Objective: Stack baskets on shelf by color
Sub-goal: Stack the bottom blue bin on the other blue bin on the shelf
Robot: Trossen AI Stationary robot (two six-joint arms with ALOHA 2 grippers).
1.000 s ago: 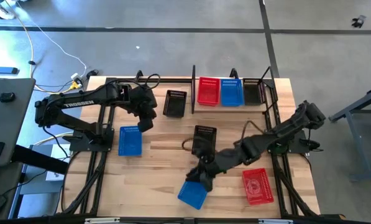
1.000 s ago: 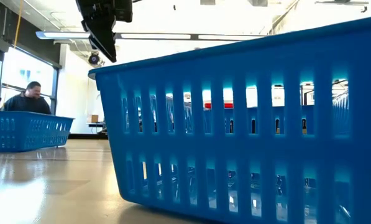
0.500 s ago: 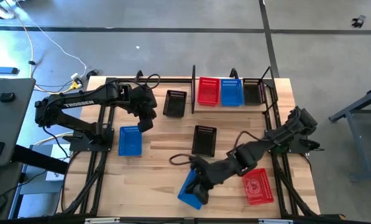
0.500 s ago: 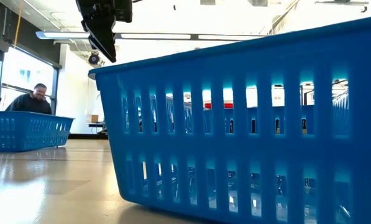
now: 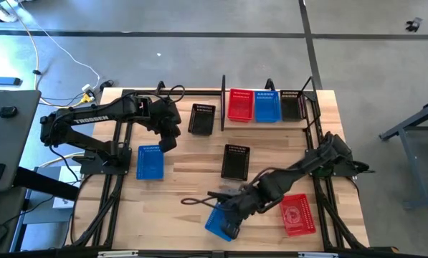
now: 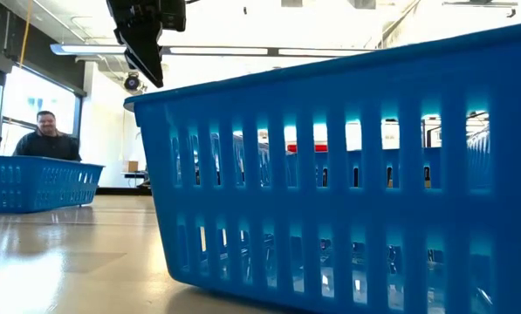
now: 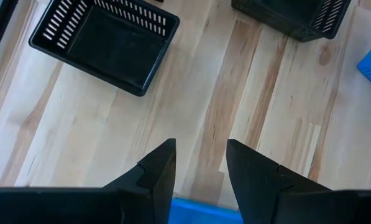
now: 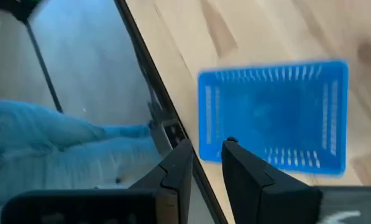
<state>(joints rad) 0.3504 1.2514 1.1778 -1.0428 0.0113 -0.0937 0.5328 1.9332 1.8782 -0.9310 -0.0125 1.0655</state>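
In the high view my right gripper (image 5: 230,219) reaches out over a blue basket (image 5: 214,221) that sits askew by the table's near edge. The right wrist view shows the gripper (image 8: 207,158) open with a narrow gap, level with one short end of that basket (image 8: 275,115); whether it touches, I cannot tell. My left gripper (image 5: 169,138) waits, open (image 7: 201,165), above a second blue basket (image 5: 150,161). The shelf (image 5: 271,120) at the far edge holds a red (image 5: 240,104), a blue (image 5: 267,106) and a black basket (image 5: 290,105) side by side.
Two black baskets (image 5: 202,118) (image 5: 235,161) stand mid-table and a red basket (image 5: 297,213) near the right front corner. A loose cable (image 5: 199,199) loops left of the right arm. The near blue basket (image 6: 347,174) fills the low view. A person (image 6: 46,144) sits far behind.
My right gripper has turned and come lower over the askew blue basket as the arm stretched out low. The basket has stayed where it was. The person in the room behind has shifted.
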